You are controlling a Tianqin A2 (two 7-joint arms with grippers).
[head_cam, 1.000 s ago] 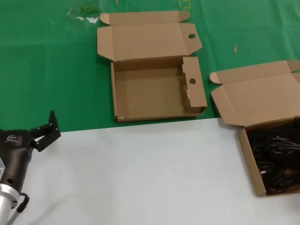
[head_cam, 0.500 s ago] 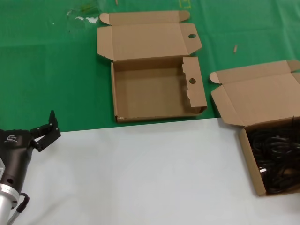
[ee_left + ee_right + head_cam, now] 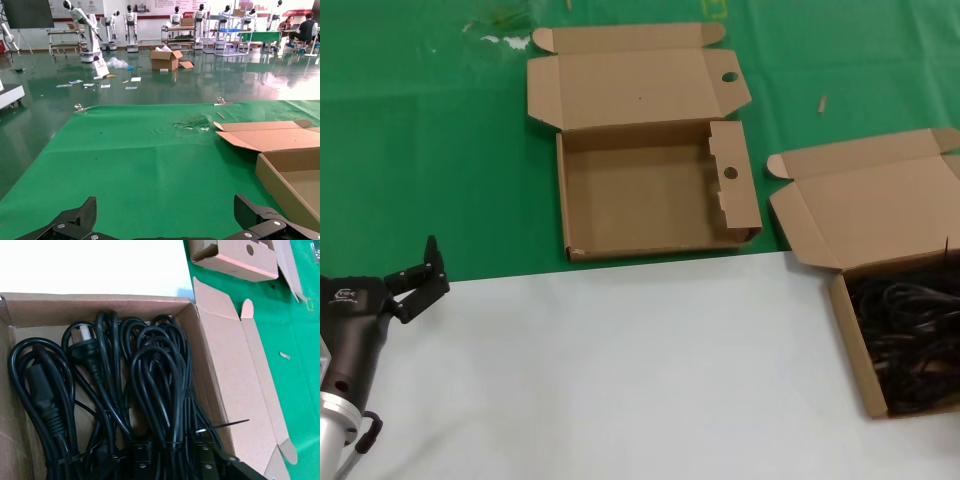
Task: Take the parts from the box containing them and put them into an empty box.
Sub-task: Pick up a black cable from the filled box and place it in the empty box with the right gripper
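Note:
The parts (image 3: 910, 340) are black power cables coiled in the box containing them (image 3: 847, 335) at the table's right edge, its plain lid folded back. In the right wrist view my right gripper (image 3: 170, 460) is down among the parts (image 3: 145, 385), its fingers closed on either side of one tied bundle. This arm is outside the head view. The empty box (image 3: 640, 200) with round holes lies open on the green cloth at the back centre. My left gripper (image 3: 425, 272) hangs open at the near left, holding nothing.
A white sheet (image 3: 620, 370) covers the near half of the table, and green cloth (image 3: 420, 150) covers the far half. The empty box's wall (image 3: 285, 175) shows in the left wrist view. Small scraps lie on the cloth at the back.
The cables in the right box have shifted slightly; a white plug seen earlier is now covered and a thin tie end pokes up near the box's far wall. The left arm has not moved.

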